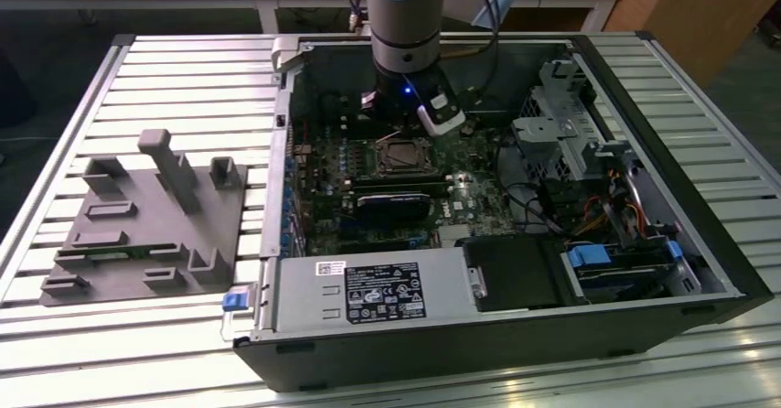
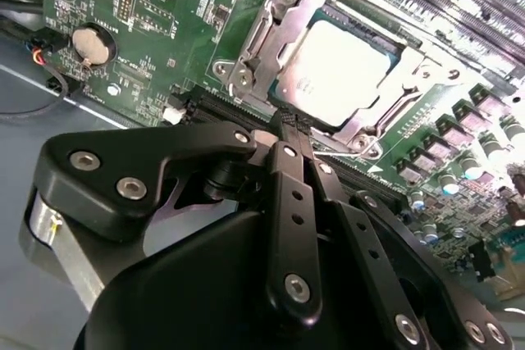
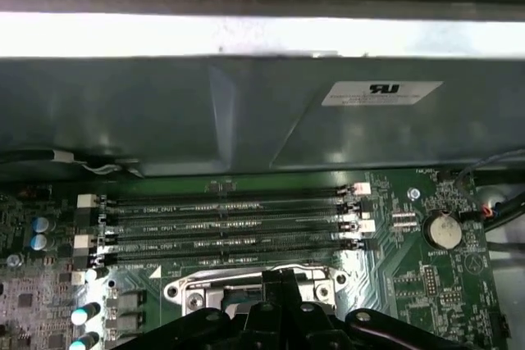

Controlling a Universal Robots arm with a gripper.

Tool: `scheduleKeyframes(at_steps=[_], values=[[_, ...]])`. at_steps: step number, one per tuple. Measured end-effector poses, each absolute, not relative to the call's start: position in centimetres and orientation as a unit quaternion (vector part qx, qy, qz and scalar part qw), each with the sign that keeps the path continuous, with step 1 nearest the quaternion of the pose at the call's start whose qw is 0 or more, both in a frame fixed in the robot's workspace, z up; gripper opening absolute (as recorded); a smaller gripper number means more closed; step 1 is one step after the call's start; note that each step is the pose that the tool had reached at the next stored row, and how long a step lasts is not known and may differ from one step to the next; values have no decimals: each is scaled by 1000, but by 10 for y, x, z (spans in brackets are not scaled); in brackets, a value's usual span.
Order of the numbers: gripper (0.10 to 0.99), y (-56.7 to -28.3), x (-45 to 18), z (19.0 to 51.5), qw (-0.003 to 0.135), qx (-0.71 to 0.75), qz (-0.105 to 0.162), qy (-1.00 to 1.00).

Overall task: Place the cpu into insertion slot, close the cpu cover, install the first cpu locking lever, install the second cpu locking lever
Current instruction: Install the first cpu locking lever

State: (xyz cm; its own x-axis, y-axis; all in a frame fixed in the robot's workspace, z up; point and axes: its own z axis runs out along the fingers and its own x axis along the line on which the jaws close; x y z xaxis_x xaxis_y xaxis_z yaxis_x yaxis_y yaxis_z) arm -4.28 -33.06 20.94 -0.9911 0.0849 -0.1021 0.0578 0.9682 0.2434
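Observation:
The cpu point(image 2: 336, 71), a flat silver-grey square, lies in the insertion slot point(image 1: 403, 156) on the green motherboard. The silvery cpu cover point(image 2: 273, 26) lies flat around it, with the chip showing through its cut-out. My gripper point(image 2: 289, 130) hovers just off the socket's edge nearest the wrist. Its black fingers are pressed together at the tips with nothing between them. In the first wrist view the gripper point(image 3: 279, 282) stands over the socket's metal rim point(image 3: 184, 291), just before the memory slots. In the exterior view the gripper point(image 1: 397, 126) hangs inside the open case, just behind the socket.
The open computer case point(image 1: 720, 280) lies on a slatted table. A labelled power supply point(image 1: 366, 294) fills its front. Drive bays and cables point(image 1: 610, 252) crowd the exterior view's right. A grey fixture point(image 1: 146, 234) stands at the exterior view's left. Memory slots point(image 3: 230, 219) and a coin battery point(image 3: 444, 231) flank the socket.

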Motion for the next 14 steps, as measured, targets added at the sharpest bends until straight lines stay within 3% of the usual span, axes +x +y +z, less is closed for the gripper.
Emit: scheduleKeyframes(at_steps=[14], values=[[106,-328,-43,218,56,36,120,991]])
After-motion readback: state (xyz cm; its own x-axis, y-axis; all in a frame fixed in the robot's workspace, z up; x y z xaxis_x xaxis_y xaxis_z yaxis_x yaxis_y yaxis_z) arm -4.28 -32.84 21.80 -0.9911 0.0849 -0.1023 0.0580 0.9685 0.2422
